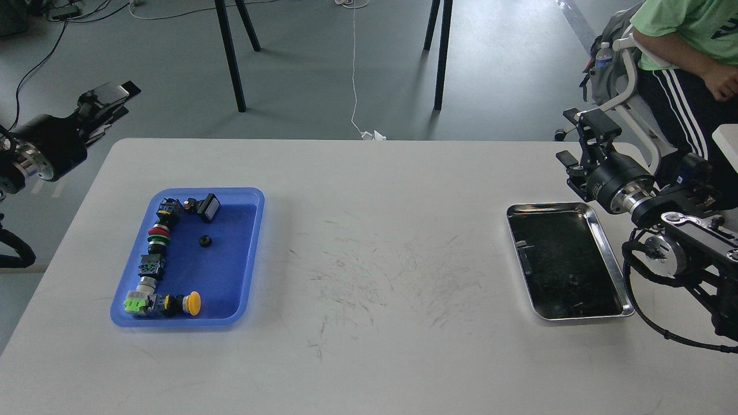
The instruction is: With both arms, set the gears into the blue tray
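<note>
The rectangular blue plastic tray with a raised lighter-blue rim (253, 253) lies on the left part of the white tabletop (369, 242), long axis running from near edge to far edge, tilted slightly to the right at the far end. One small round black gear (204, 241) rests on the tray floor, in its far half, apart from the switches. Colourful push-button switches with black bodies (157, 253) line the tray's left, far and near sides; the exact count cannot be told.

One shiny steel tray with a dark bottom (605, 230) lies on the right part of the tabletop, long axis likewise near to far.

The tabletop shows fine dark scratch marks at centre. Beyond it: grey floor, black stand legs, a white cable, and a seated person in a green shirt (686, 23) at upper right.

Left claw (109, 95) hangs off the tabletop's far left corner; fingers cannot be separated. Right claw (588, 129) hangs above the right edge, fingers apart, empty.
</note>
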Motion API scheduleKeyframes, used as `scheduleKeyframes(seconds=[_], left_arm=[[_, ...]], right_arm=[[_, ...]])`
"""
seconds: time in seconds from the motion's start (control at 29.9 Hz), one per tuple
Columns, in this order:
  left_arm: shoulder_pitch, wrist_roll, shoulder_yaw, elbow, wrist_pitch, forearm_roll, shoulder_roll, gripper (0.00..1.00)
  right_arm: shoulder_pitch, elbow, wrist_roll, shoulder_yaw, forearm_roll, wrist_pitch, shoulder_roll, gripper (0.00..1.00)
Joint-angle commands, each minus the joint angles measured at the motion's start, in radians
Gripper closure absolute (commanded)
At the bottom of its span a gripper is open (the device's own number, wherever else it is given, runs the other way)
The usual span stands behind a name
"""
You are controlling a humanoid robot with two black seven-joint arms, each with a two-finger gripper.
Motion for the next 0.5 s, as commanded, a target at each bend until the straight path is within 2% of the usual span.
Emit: scheduleKeyframes(seconds=[0.0, 0.17, 0.3, 0.47], left_arm=[[-0.001, 0.0, -0.027, 0.005, -0.025, -0.092, -0.011, 0.31], [0.0, 0.0, -0.027, 0.008, -0.044, -0.214, -0.044, 0.2], [0.005, 0.0, -0.027, 0.023, -0.036, -0.287, -0.086, 0.18], [0.004, 0.0, -0.026, 0.048, -0.01, -0.291, -0.152, 0.17]], right_arm=[[0.007, 0.11, -0.008, -0.048, -0.016, 0.042, -0.095, 0.06], [0.085, 0.213, -0.038, -0.164, -0.131, 0.136, -0.207, 0.06], [0.155, 0.267, -0.055, -0.259, -0.157, 0.228, -0.289, 0.06], [0.243, 0.312, -0.071, -0.351, -0.307, 0.331, -0.357, 0.06]])
